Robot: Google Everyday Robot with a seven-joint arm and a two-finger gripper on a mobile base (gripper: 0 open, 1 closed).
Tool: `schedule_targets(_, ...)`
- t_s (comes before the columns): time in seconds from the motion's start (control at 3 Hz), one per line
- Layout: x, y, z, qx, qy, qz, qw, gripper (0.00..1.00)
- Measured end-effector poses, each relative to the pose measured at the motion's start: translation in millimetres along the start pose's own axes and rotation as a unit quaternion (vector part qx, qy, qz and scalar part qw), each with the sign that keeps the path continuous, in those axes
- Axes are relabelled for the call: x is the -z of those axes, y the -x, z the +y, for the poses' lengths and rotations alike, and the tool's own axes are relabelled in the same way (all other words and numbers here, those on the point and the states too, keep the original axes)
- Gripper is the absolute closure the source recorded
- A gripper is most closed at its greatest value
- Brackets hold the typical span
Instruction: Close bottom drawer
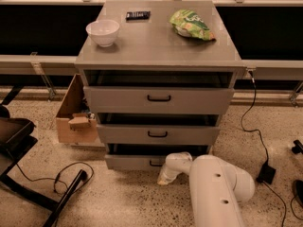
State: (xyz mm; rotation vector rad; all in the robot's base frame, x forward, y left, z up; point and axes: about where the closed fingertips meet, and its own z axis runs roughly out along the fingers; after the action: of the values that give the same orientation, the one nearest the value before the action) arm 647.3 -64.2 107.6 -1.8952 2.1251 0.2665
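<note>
Bottom drawer (132,161) is the lowest tier of the grey cabinet (161,51), open a crack with a dark gap above its front. The gripper (164,176) is low at the drawer's front, about 4 o'clock from the black handle (156,163). Honestly can't tell if it's gripping anything. On top there's a white bowl (102,32) at 10 o'clock and a green bag (191,25) at 2.

Speckled terrazzo floor (118,202) under warm light; grey drawer desk (156,44) before dark wall panels (42,30); open cardboard box (71,122) just beside it. End effector (164,178) low at the desk's foot.
</note>
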Motion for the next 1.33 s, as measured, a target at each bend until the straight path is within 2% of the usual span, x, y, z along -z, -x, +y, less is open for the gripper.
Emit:
schedule_targets(0.33, 4.6, -2.4, -3.9, 0.0, -0.01, -0.004, 0.9999, 1.0)
schedule_targets(1.0, 29.3, -4.5, -32.0, 0.015, -0.049, -0.007, 0.9987, 0.99)
schedule_targets(1.33, 38.2, -0.7, -43.5, 0.02, -0.062, -0.01, 0.9978, 0.79)
